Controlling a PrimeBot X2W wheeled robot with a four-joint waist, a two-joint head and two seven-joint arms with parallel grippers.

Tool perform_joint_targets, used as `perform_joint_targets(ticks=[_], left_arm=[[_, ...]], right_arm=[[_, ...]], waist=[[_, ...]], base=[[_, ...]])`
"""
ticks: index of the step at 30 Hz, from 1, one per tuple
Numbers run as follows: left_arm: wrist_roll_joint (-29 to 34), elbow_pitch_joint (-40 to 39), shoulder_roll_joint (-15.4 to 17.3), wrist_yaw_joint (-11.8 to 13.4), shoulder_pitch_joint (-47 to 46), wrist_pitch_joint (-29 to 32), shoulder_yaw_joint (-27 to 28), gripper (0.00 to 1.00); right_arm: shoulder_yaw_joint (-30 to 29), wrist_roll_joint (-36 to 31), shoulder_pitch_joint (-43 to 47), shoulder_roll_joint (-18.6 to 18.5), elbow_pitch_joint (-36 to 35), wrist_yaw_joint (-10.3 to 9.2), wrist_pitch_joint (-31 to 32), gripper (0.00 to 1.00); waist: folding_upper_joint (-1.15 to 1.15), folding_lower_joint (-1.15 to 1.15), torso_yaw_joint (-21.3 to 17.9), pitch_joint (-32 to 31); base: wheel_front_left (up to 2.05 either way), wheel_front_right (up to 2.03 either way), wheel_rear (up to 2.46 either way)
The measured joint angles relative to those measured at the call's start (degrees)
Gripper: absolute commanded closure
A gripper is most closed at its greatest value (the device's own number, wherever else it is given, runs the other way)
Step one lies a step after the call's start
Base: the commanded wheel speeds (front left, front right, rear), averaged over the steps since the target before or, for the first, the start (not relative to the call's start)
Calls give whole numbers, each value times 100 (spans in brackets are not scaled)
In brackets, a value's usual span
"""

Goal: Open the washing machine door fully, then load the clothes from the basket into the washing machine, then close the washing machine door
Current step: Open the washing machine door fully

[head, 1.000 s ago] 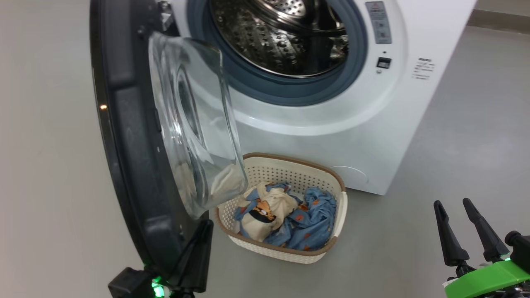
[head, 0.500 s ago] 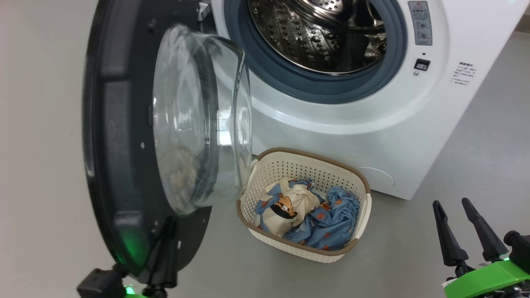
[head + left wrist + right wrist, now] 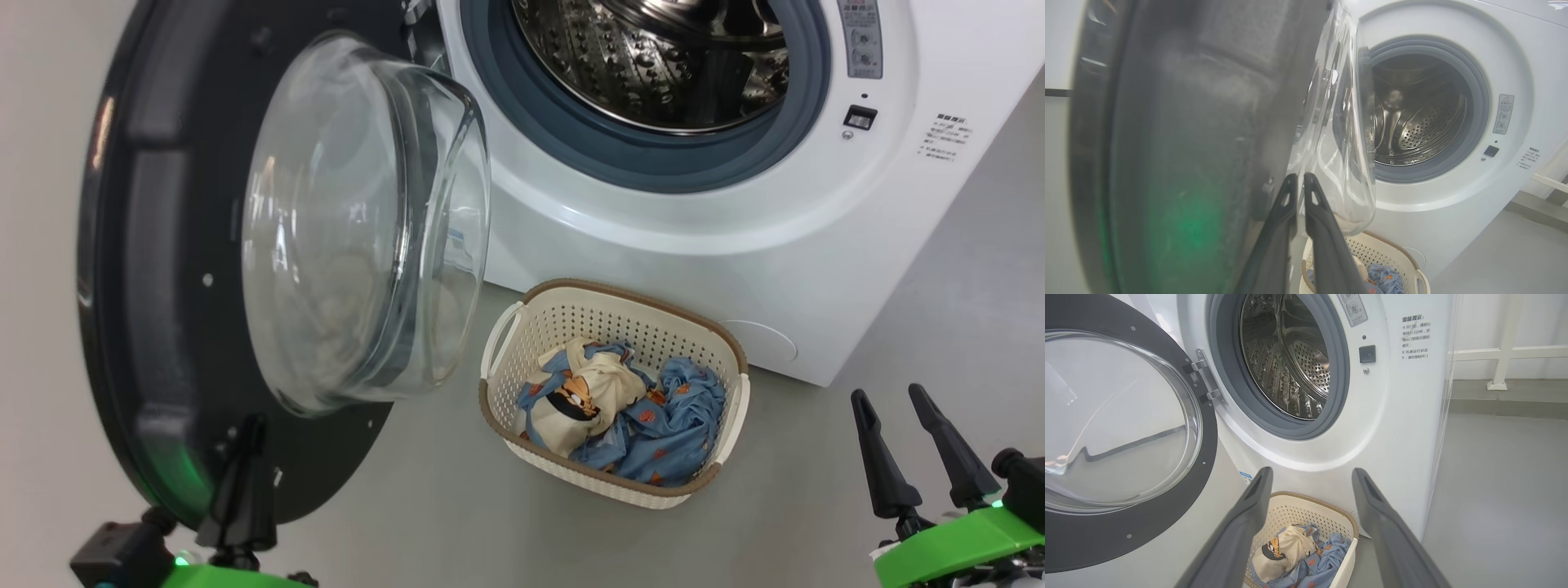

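Washing machine door (image 3: 163, 327) hangs wide open, left of the basket (image 3: 620, 290). Left gripper (image 3: 249, 429), fingers together, rests against its lower rim and might slip off that glossy plastic. Right gripper (image 3: 888, 394) is spread apart, idle.

One washer (image 3: 718, 245), one door (image 3: 163, 261), one basket (image 3: 620, 322) and two garments (image 3: 678, 425) are showing, plus two grippers: left gripper (image 3: 1300, 176), right gripper (image 3: 887, 392).

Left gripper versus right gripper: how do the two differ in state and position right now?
The left gripper is shut, fingers pressed together; the right gripper is open, fingers apart. The left gripper sits at the lower rim of the washing machine door; the right gripper hangs over floor right of the basket. Both have long dark fingers and hold no clothes.
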Motion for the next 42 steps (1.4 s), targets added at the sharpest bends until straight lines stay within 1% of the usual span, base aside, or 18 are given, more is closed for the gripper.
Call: perform_joint_targets(ticks=[5,12,19,26,30,42], left_arm=[[-14,171,25,34,-210,-92,201,100],[-24,506,181,29,-480,-168,567,100],[-2,922,290,-38,-805,-197,943,100],[255,1329,271,-182,-1262,-198,1443,100],[400,1594,181,-259,-1534,-199,1794,100],[961,2337,137,-543,-2281,-216,2793,100]], right_arm=[[11,0,-60,-22,-5,0,0,0],[19,0,-167,-113,-8,0,1,0],[16,0,-296,-190,-24,0,0,0],[21,0,-342,-241,-33,0,0,0],[24,0,-442,-277,-41,0,0,0],[32,-1,-640,-436,-68,0,0,0]], waist=[[0,0,13,112],[0,0,22,287],[0,0,41,450],[0,0,58,624],[0,0,59,722],[0,0,12,1072]], base=[[0,0,0],[0,0,0],[0,0,0],[0,0,0],[0,0,0],[0,0,0]])
